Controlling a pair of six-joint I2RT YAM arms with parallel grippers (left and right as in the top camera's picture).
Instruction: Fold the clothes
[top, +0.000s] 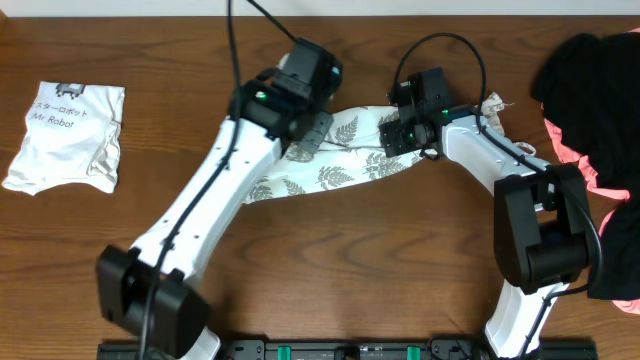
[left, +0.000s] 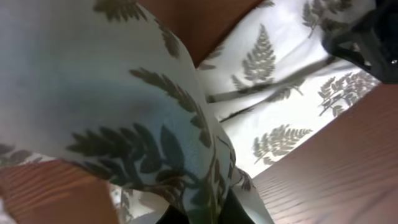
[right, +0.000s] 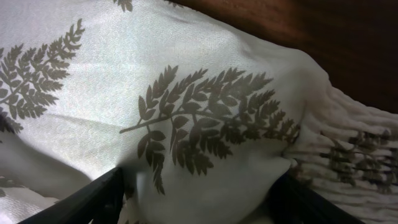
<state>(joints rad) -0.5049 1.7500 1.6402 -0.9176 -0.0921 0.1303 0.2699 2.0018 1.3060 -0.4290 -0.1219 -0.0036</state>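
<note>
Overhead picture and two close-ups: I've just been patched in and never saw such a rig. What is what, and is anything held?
The overhead picture looks down on a wooden table with two white robot arms. The left gripper and right gripper both meet the fern-print garment lying mid-table. The close-ups come from a camera on each wrist: the left one shows that cloth draped over the lens, the right one shows it bunched between two black fingers. The left gripper holds it, pinched and partly lifted; the right one is part open, and whether it truly pinches the cloth, I cannot tell. A white "Mr Robot" shirt lies at the picture's left; black and pink garments are heaped at its right.
</note>
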